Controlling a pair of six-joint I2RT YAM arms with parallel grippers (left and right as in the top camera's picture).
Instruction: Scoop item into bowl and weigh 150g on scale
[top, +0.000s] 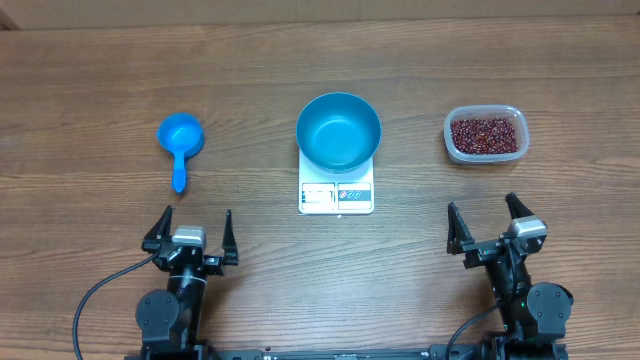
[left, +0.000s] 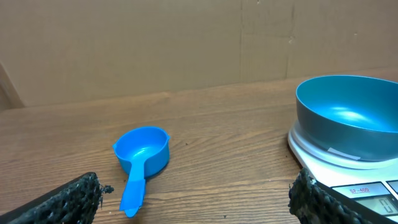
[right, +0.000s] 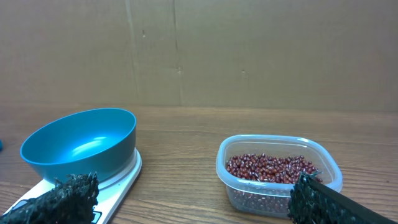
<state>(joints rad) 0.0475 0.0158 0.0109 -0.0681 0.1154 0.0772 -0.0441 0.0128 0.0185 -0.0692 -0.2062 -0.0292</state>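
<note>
The blue bowl (top: 338, 130) (left: 348, 117) (right: 81, 146) stands empty on the white scale (top: 336, 195) (left: 367, 193) (right: 118, 180) at the table's middle. Dark red-brown beans (top: 486, 134) (right: 270, 168) fill a clear plastic tub (top: 485, 135) (right: 277, 186) at the right. A small blue scoop (top: 180, 145) (left: 142, 162) lies at the left, handle toward me. My left gripper (top: 191, 232) (left: 199, 202) is open near the front edge, below the scoop. At the front right my right gripper (top: 484, 222) (right: 193, 199) is open too, below the tub. Both hold nothing.
A brown cardboard wall (left: 186, 43) (right: 249, 50) stands behind the wooden table (top: 90, 80). Black cables (top: 100, 300) trail from the arm bases at the front edge.
</note>
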